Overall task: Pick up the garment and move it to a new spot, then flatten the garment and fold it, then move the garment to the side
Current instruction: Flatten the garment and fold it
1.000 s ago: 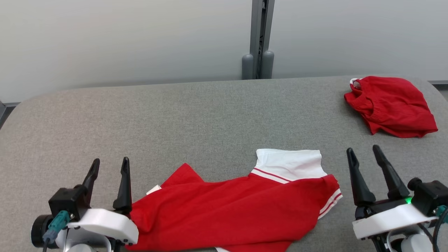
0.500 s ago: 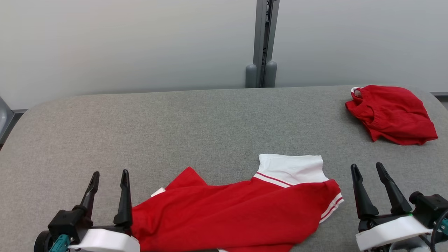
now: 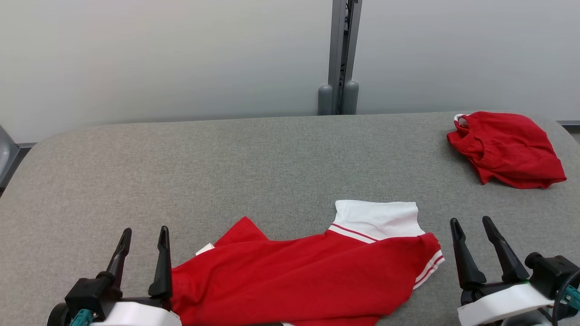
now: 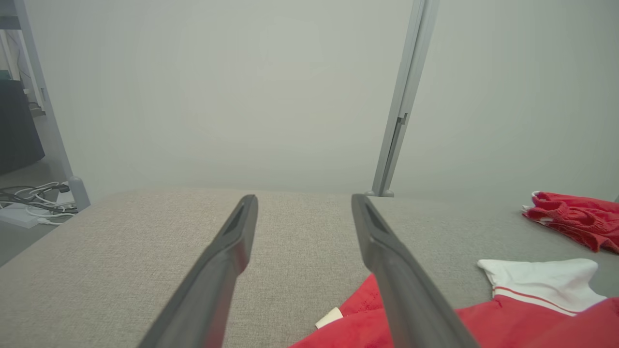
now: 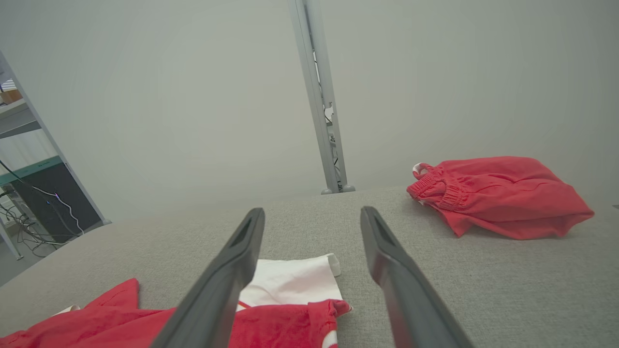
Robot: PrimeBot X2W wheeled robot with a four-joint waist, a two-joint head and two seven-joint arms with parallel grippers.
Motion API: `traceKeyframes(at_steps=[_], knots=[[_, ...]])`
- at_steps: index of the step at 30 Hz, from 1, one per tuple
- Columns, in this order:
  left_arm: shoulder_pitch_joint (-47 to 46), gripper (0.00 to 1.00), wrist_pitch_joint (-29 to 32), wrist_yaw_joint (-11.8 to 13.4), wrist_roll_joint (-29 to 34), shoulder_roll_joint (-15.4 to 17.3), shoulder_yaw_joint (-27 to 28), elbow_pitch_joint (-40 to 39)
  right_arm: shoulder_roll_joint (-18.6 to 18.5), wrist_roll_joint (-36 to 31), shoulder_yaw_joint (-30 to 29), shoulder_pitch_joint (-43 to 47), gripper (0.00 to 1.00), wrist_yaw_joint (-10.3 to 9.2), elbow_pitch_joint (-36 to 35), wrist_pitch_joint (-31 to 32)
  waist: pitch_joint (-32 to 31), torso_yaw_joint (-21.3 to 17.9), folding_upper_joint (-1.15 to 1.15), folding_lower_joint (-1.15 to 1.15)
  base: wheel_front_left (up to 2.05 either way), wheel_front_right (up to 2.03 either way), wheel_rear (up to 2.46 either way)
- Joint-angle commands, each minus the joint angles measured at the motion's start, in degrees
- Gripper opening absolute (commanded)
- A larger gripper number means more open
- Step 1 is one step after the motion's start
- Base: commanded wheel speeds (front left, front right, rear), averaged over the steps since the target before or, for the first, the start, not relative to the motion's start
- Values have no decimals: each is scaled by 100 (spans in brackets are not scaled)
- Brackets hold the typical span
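- Head view looks down on a table [image 3: 226, 158] padded in coarse grey woven cloth, with rounded corners.
- A red shirt [image 3: 299, 280] lies at the near edge of that padding, between the two grippers. It is a soft knit, rumpled into shallow folds rather than spread flat.
- A white collar [image 3: 376, 217] sticks out flat from the shirt's far side, edged with a thin red stripe. A white-striped cuff [image 3: 430, 267] shows at the shirt's right end and a small white tag [image 3: 205, 248] at its left.
- The left gripper [image 3: 145, 230] stands just beside the shirt's left edge. Its two long, dark, tapering fingers are parted by a clear gap with nothing between them. Whether the inner finger touches the cloth I cannot tell.
- The right gripper [image 3: 470, 221] stands near the shirt's right end but apart from it, its fingers likewise spread and empty.
- Red shorts [image 3: 507, 147] with a gathered elastic waistband lie bunched at the far right corner, well apart from the shirt.
- Behind the table, smooth pale wall panels [image 3: 158, 54] meet at a grey metal post [image 3: 342, 45].
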Motion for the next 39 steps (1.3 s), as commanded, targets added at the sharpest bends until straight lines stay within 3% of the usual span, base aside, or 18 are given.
traceKeyframes(at_steps=[1,11,27,35,39], knots=[[51,100,-23,-67,84,-27,88,30,-40,-23,12,-31,100,3,-46,2,2,-6,0,0,0,0,0],[15,100,-23,-354,362,-233,349,200,-73,-5,15,-44,100,3,-81,2,-1,-31,0,0,0,0,0],[-114,100,-23,-604,600,-403,588,441,-112,30,33,-160,100,3,-4,32,29,-33,0,0,0,0,0],[-418,100,289,-763,522,-219,519,701,-335,314,9,-675,100,3,398,696,73,5,0,0,0,0,0],[-623,100,705,-887,402,-114,464,755,-297,717,-120,-989,100,3,723,1399,149,60,0,0,0,0,0]])
